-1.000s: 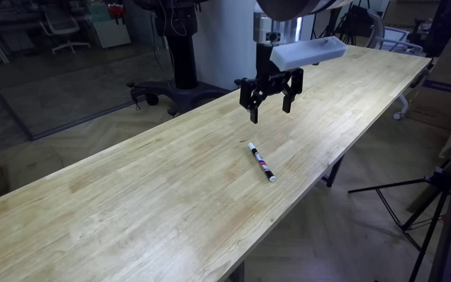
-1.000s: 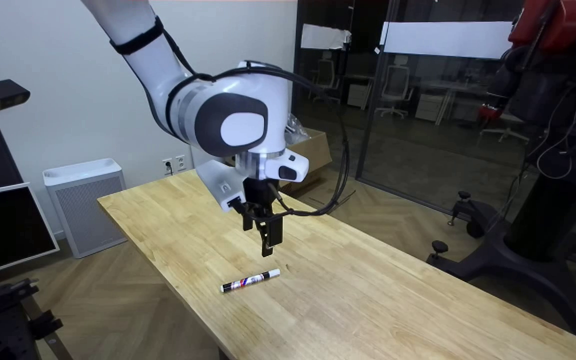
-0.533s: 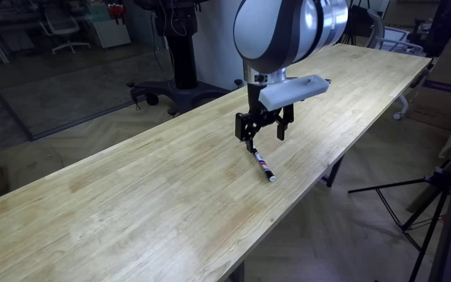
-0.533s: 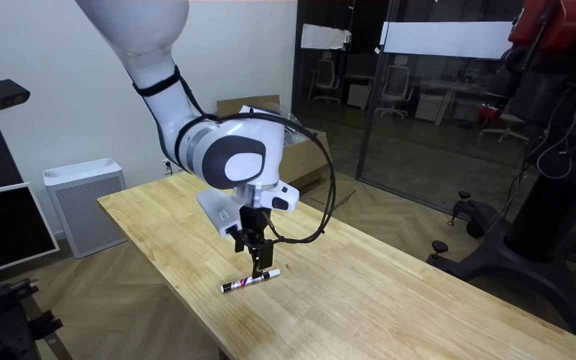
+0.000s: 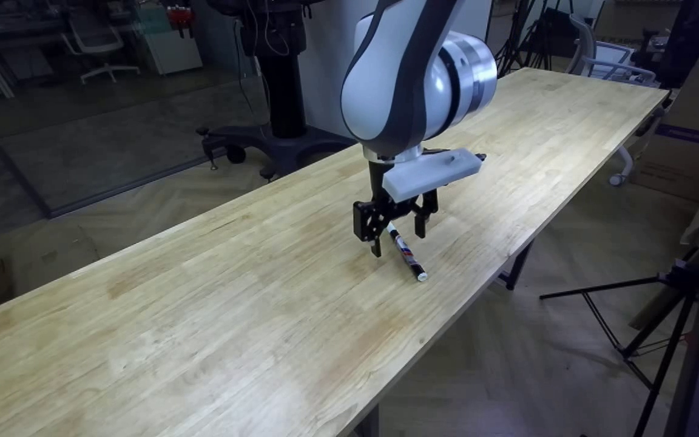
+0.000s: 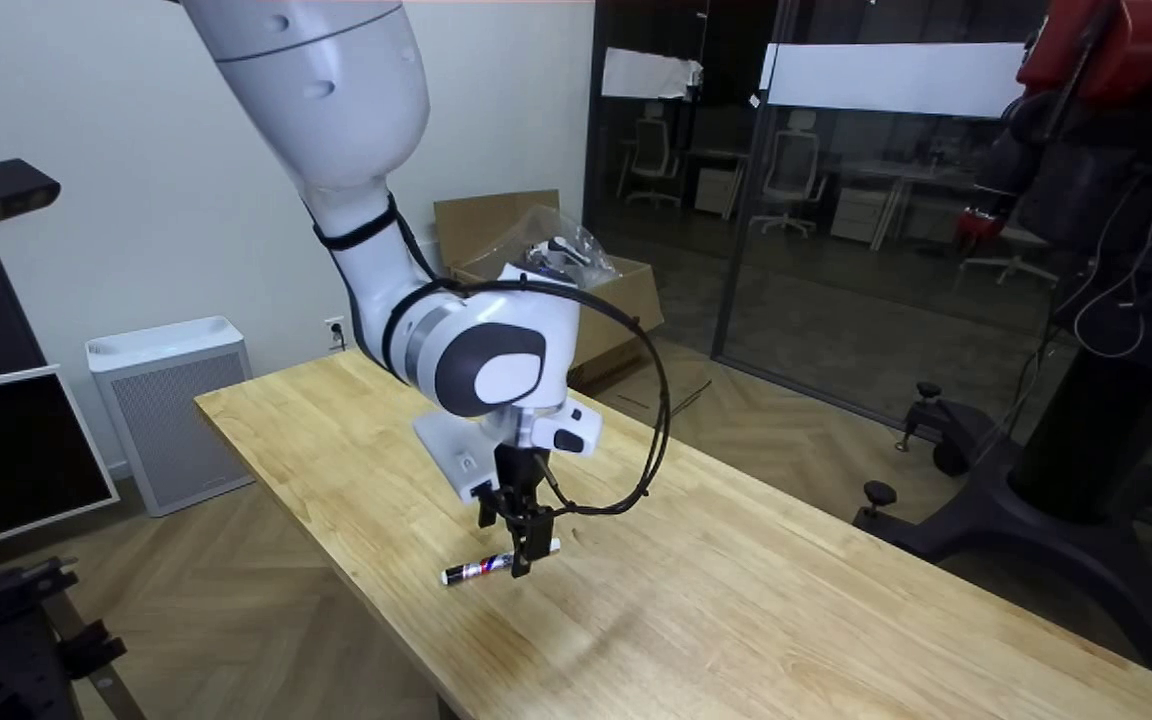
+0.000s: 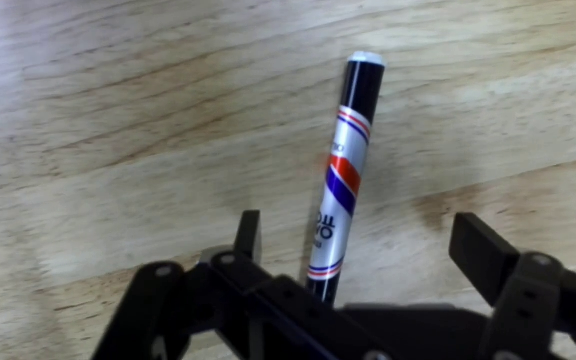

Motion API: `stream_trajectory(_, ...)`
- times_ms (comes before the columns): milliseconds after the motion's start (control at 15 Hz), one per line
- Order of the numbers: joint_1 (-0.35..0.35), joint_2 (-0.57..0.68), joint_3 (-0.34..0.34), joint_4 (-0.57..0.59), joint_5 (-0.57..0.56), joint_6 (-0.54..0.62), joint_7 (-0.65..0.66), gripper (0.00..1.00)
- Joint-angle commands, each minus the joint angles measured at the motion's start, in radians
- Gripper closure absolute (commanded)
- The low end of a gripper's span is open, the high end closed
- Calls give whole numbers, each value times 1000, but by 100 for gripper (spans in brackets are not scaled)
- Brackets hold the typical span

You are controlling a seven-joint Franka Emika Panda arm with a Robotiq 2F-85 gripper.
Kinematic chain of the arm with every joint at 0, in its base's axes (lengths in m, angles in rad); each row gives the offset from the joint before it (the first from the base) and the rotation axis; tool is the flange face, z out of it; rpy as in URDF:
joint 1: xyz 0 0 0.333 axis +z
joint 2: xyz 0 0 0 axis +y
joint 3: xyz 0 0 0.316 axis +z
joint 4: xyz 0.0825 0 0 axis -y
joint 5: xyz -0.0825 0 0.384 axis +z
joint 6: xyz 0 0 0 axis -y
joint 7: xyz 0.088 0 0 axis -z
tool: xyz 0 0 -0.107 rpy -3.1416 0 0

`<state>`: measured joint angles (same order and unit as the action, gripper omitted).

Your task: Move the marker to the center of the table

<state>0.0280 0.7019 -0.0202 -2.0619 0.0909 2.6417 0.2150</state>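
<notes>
Spread wide, the claw [image 7: 357, 225] is low over the table [image 5: 234, 291], a long top of pale planks seen in both exterior views. Above the table bends the white robot arm [image 6: 346, 120]. In an exterior view, a cardboard box [image 6: 606, 340] stands beyond the table's long edge. Smallest, the black-and-white marker [image 7: 343, 185] lies flat on the table, nearer the opposite long edge, between the claw's parted tips with a gap on either side.

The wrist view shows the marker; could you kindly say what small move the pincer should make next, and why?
I'd probably ease the pincer straight down a little: the marker lies between its spread fingers, touching neither, but they don't clearly reach the table.
</notes>
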Motion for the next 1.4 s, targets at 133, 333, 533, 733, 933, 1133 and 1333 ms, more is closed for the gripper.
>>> stream_trajectory(133,0,71,7,81,27,-7,2,47)
stream_trajectory(333,0,64,9,84,28,-3,0,68)
stream_trajectory(533,3,63,8,89,26,-5,0,88)
stream_trajectory(733,0,65,10,96,25,-20,-5,95)
stream_trajectory(933,-4,62,7,107,10,-61,-28,96)
stream_trajectory(1133,18,39,-26,117,-92,-145,-119,96)
stream_trajectory(1333,31,28,-45,142,-199,-234,-191,96)
